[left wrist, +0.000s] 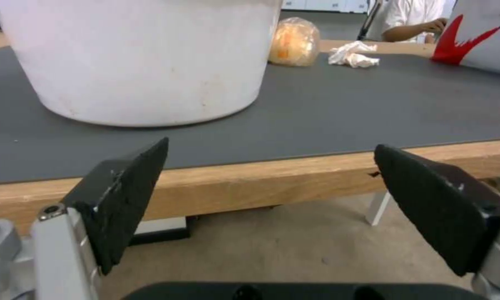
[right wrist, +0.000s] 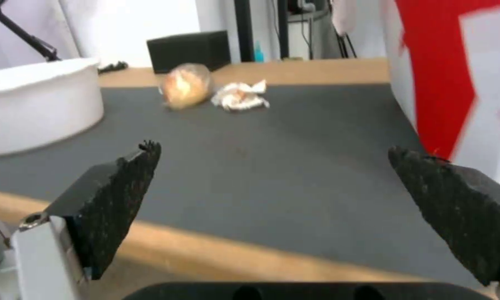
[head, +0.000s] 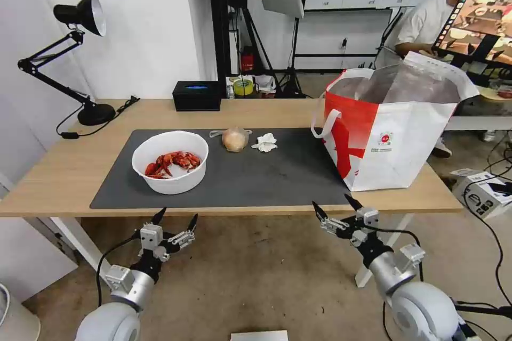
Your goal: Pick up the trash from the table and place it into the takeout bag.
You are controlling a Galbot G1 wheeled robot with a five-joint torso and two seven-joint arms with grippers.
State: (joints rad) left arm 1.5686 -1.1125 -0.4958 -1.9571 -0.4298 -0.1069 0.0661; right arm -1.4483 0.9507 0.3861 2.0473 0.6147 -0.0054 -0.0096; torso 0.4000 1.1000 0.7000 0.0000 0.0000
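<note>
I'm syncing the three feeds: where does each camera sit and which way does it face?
Head: high, looking down at the table, bag, both grippers, left and right.
Left wrist: in front of the table edge, facing the bowl; open jaws show.
Right wrist: at the edge, facing the mat; open jaws show.
All share the bun and tissue.

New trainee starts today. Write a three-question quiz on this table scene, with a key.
1. True or false: the left hand is shut on the white bowl.
2. Which lies between the bagged bun and the takeout bag? A) desk lamp B) crumpled tissue C) black box
3. Fill in: both the left hand and the right hand hover in front of the table's near ____.

Key: 1 false, it is open and short of the table; 2 B; 3 edge.
</note>
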